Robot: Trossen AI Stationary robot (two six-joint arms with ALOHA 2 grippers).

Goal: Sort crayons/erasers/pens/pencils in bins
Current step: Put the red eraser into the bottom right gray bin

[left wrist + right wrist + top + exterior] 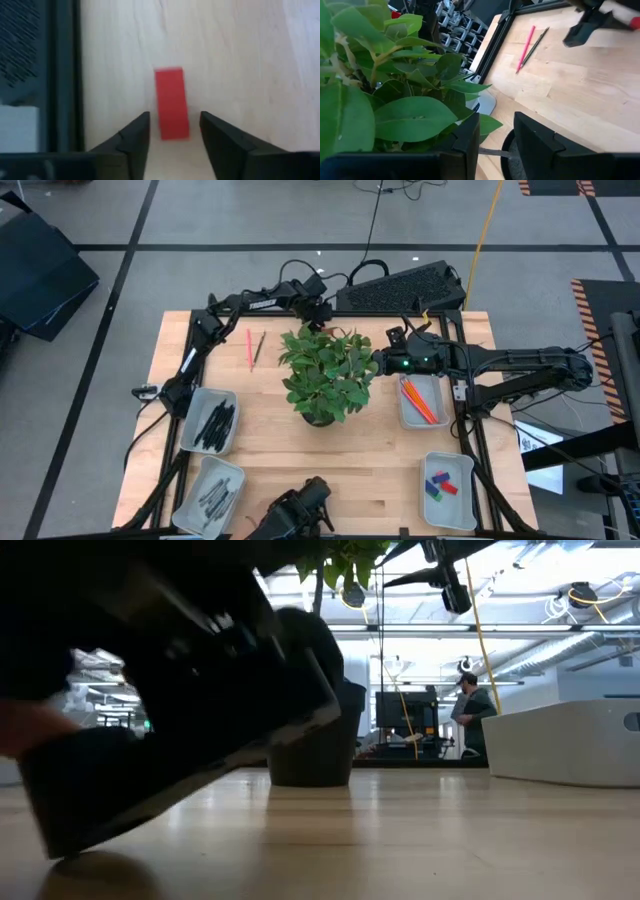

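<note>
Left gripper (pixel 174 131): your left arm reaches to the table's far edge, about 12 o'clock from the plant, near the black keyboard-like slab. Its fingers (pixel 132 142) are spread, pointing down at the bare wood, and a red eraser (pixel 172 103) lies on the table with its near end in the gap between the tips, touching neither that you can see. A dark frame rail runs along one side of it.

Right gripper (pixel 496 140): your right arm comes in from 3 o'clock and its tip sits at the plant's (pixel 325 373) right flank. Fingers parted, nothing between them; green leaves and the dark pot rim fill its wrist view.

Loose items: a pink-red pencil (pixel 249 348) and a thin dark stick (pixel 258 347) lie side by side on the wood at about 10 o'clock from the plant, well apart from every bin.

Bins, read from the plant:
- 3 o'clock bin (pixel 405 413): orange and red pencils (pixel 418 400), lying aslant, just beside the right arm.
- 5 o'clock bin (pixel 462 505): erasers (pixel 439 484) in blue, green and red.
- 8 o'clock bin (pixel 193 408): black pens (pixel 215 425).
- 7 o'clock bin (pixel 192 502): dark grey sticks (pixel 215 496); you cannot tell their kind.

A person (pixel 474 710) stands in the room beyond the table.
</note>
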